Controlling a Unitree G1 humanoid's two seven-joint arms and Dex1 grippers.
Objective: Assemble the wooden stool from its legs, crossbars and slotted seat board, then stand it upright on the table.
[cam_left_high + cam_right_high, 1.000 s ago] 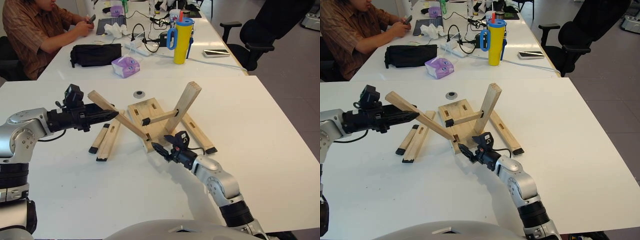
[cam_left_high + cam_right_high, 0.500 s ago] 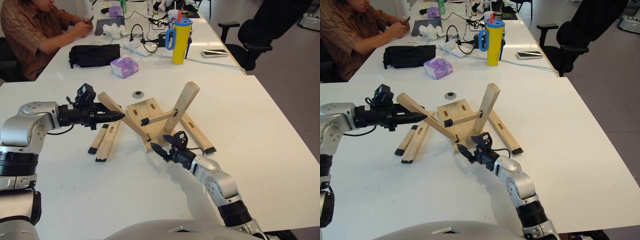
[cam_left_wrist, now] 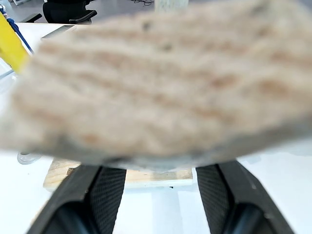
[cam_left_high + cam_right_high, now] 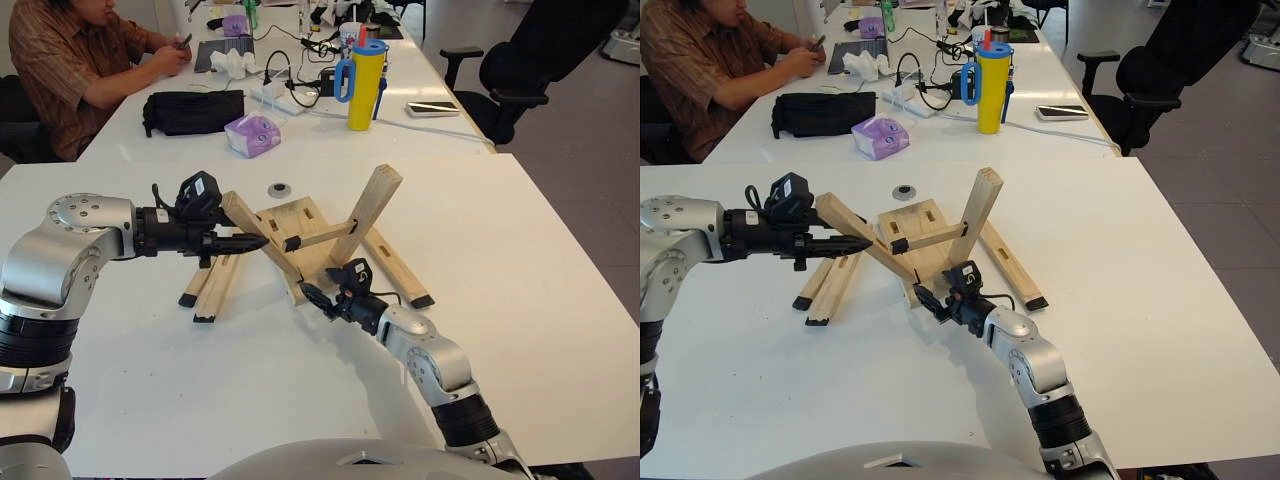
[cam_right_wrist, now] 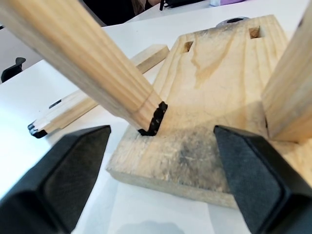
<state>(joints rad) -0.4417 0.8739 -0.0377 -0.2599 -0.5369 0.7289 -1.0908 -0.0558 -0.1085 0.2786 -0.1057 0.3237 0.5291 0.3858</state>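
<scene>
**STOOL, WOODEN: PART-BUILT, INVERTED, ON WORKTOP**

**Head views.** Seat board point(image 4: 292, 216) lies flat, mid-worktop point(image 4: 520, 260). Upright leg point(image 4: 368, 210) stands in a near slot, leaning a little. Crossbar point(image 4: 320, 237) runs from it toward the board's L side. Slanted leg point(image 4: 282, 260) has its black-tipped foot at the near corner slot, top tilted away to the L. Two loose pcs point(image 4: 215, 285) lie side by side L of the board; one loose leg point(image 4: 395, 265) lies just R of it. L tool point(image 4: 255, 240) sits against the slanted leg's upper half; clamped or not, cannot tell. R tool point(image 4: 318, 298) is at the board's near corner, spread wide.

**L wrist view.** Wood grain close up, blurred; board edge beyond. Grip on the leg not readable.

**R wrist view.** R tool's jaws stand well apart, either side of the near corner, holding nothing. Slanted leg's foot meets the slot at an angle, prob. not fully seated.

**Handling (est.).** Solid timber: stiff, light to moderate, not fragile; dry grain gives fair friction. Joints look loose, so force high on a leg would prob. lever the board up. Best hold: leg low, nr the foot; board pinned at its edge.
</scene>
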